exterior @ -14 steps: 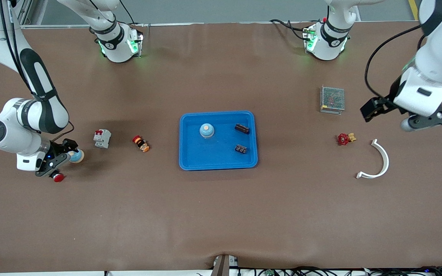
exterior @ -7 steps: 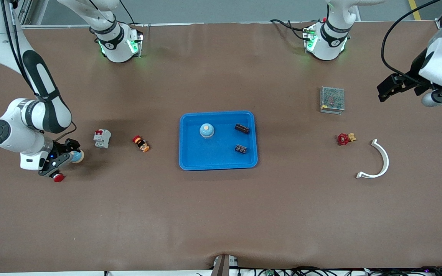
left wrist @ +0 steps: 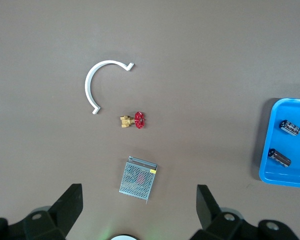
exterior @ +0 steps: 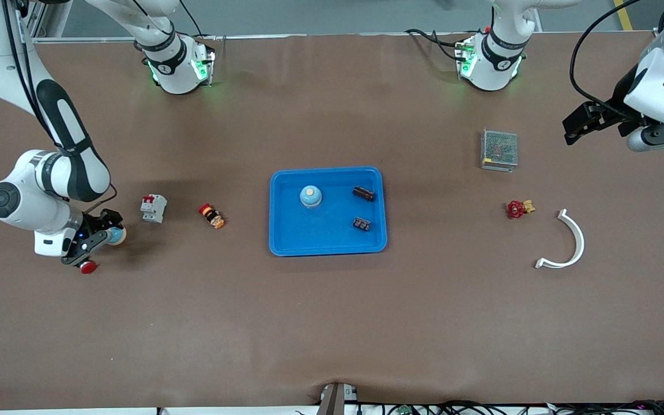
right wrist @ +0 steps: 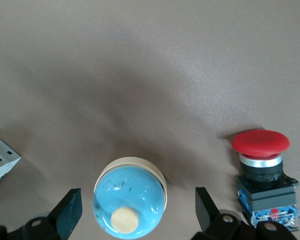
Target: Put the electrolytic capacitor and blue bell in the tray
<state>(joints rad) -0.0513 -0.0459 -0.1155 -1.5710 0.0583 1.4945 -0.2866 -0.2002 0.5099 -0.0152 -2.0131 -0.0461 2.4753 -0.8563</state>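
The blue tray (exterior: 327, 242) lies mid-table and shows at the edge of the left wrist view as the tray (left wrist: 295, 170). In it stand a blue bell (exterior: 310, 196) and two dark electrolytic capacitors (exterior: 363, 193) (exterior: 362, 223), also the capacitors (left wrist: 290, 127) (left wrist: 279, 157). A second blue bell (exterior: 116, 235) (right wrist: 130, 203) with a cream button stands on the table toward the right arm's end. My right gripper (exterior: 107, 237) (right wrist: 138, 212) is open low around this bell, both fingers apart from it. My left gripper (exterior: 652, 137) (left wrist: 138, 205) hangs open and empty, high over the left arm's end.
A red push button (exterior: 87, 266) (right wrist: 262, 175) sits just outside one right finger. A white breaker (exterior: 153, 208) and an orange-black part (exterior: 212, 216) lie between the bell and tray. A mesh metal box (exterior: 499, 150) (left wrist: 137, 179), red valve (exterior: 517, 208) and white curved piece (exterior: 568, 242) lie under the left gripper's area.
The left arm has swung up and back toward its base, away from the red valve. The right gripper has shifted slightly, staying open around the bell on the table.
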